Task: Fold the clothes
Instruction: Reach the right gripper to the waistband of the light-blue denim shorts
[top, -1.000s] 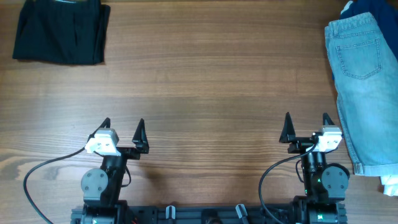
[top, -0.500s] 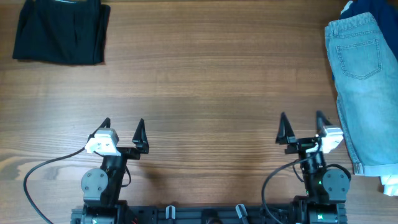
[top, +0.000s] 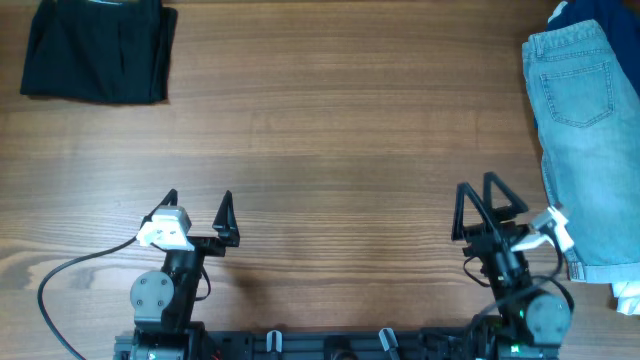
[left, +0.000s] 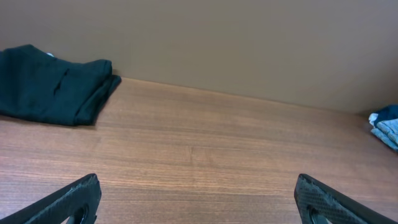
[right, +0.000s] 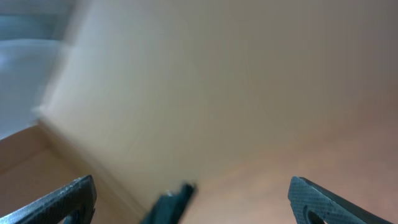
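Note:
Pale faded-blue denim shorts (top: 592, 140) lie flat at the table's right edge, back pocket up, cuffed hem toward the front; a corner shows in the left wrist view (left: 387, 129). My left gripper (top: 197, 215) is open and empty near the front left; its fingertips (left: 199, 202) frame bare wood. My right gripper (top: 478, 205) is open and empty at the front right, just left of the shorts, twisted to one side. Its view is blurred, fingertips (right: 193, 199) wide apart with nothing between them.
A folded black garment (top: 98, 50) lies at the far left corner, also in the left wrist view (left: 53, 92). Navy cloth (top: 590, 12) sits behind the shorts at the far right. A white item (top: 628, 296) peeks in at the right edge. A wall backs the table.
My right arm has swung and twisted, its fingers turning and its wrist shifting right toward the shorts. The left arm has not moved.

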